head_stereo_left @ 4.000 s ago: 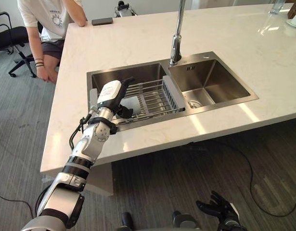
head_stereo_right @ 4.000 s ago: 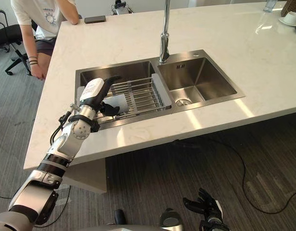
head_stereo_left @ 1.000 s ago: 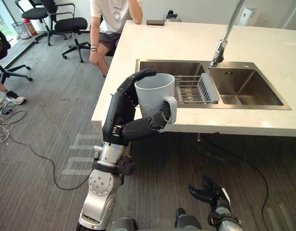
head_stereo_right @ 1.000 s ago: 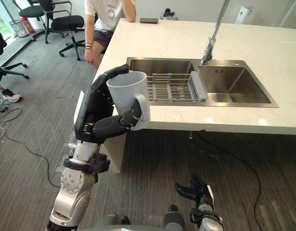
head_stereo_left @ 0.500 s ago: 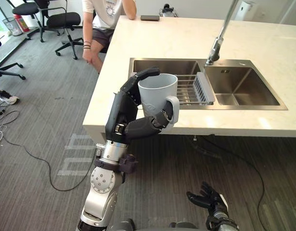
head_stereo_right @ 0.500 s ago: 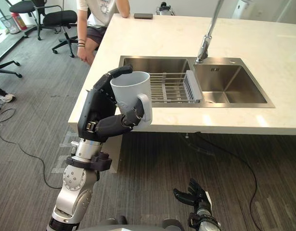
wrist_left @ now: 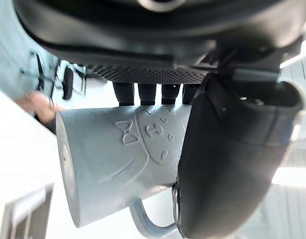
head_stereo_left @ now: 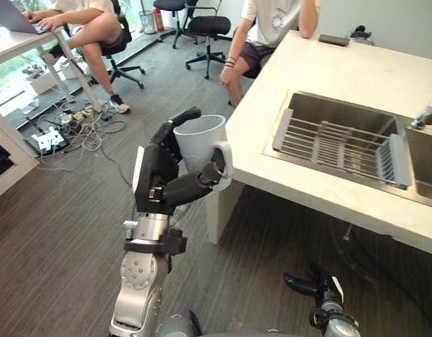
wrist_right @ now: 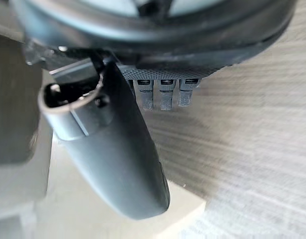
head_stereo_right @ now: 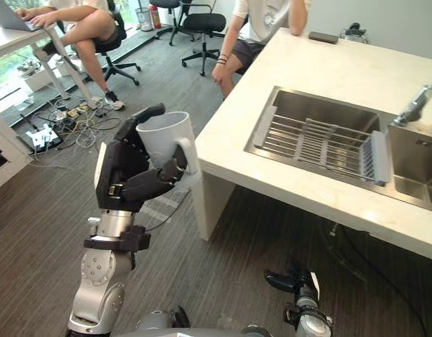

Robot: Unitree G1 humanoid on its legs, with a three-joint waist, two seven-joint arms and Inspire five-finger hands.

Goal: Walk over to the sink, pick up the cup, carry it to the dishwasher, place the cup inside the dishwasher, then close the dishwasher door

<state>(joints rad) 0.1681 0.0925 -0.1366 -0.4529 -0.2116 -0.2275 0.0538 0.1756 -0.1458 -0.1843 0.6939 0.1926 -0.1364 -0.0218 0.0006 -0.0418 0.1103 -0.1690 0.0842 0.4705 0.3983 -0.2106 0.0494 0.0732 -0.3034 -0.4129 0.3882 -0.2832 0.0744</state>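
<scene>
A pale blue-grey cup point(head_stereo_left: 199, 141) with a handle is held upright in my left hand point(head_stereo_left: 158, 181), out over the floor just off the counter's corner. The fingers wrap its far side and the thumb point(wrist_left: 227, 159) presses its near side by the handle; raised patterns show on the cup point(wrist_left: 118, 164) in the left wrist view. The steel sink point(head_stereo_left: 300, 100) with a wire dish rack point(head_stereo_left: 338, 144) lies in the counter to the right of the cup. My right hand point(head_stereo_left: 308, 286) hangs low near the floor with fingers point(wrist_right: 165, 94) straight, holding nothing.
The pale stone counter point(head_stereo_left: 321, 67) fills the right side, a dark phone point(head_stereo_left: 333, 40) at its far end. One person point(head_stereo_left: 272, 17) sits at that end, another point(head_stereo_left: 89, 21) at a desk far left. Office chairs point(head_stereo_left: 201, 24) and floor cables point(head_stereo_left: 75, 123) lie beyond; grey floor ahead.
The whole picture has swung to the left, so the counter and sink now sit at the right. The cup stays held upright in my left hand.
</scene>
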